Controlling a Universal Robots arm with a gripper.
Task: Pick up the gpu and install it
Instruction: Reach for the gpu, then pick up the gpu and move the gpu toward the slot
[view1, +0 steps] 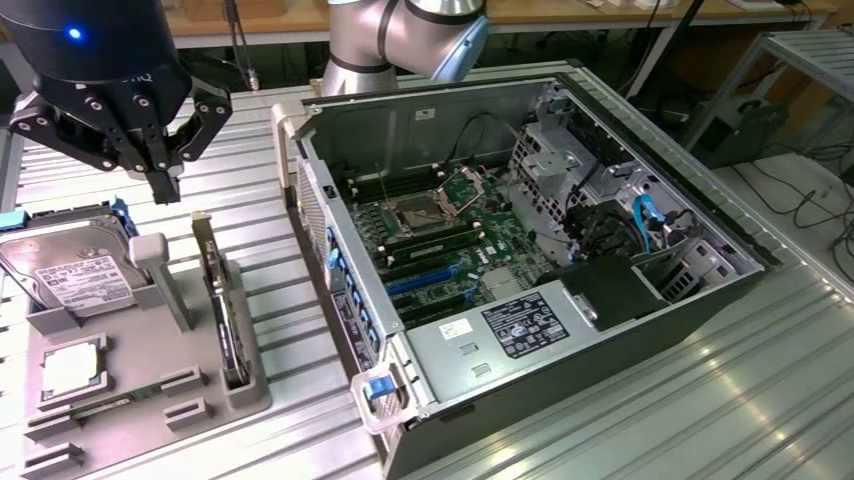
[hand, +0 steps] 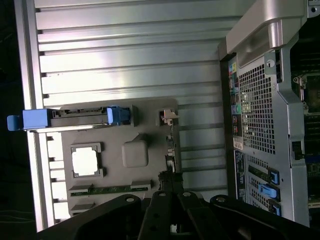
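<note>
**Above the holder, gpu not yet picked**

My gripper (view1: 162, 172) hangs empty in the air over the parts holder (view1: 248, 392). It is pressed together. Through my wrist view the gpu (hand: 171, 150) lies directly below me. I see it edge-on, as a thin line running along one side of the grey holder.

In the exterior view the gpu (view1: 220, 300) stands on its long edge in a slot, upright, and I am well above it, not touching. Just beside it rises a grey post. Past that lies the hard drive (view1: 67, 272) with its blue rails, and nearer the holder's front sits the small square processor chip (view1: 72, 366).

I judge the task to be at the approach before the pick, with nothing lifted and nothing installed. The grasp calls for a straight descent along that narrow top edge, clear of the post.

Farther off, to the exterior view's right, the computer case (view1: 363, 140) lies open on the slatted table (view1: 747, 400), with its motherboard (view1: 447, 245) exposed.
</note>
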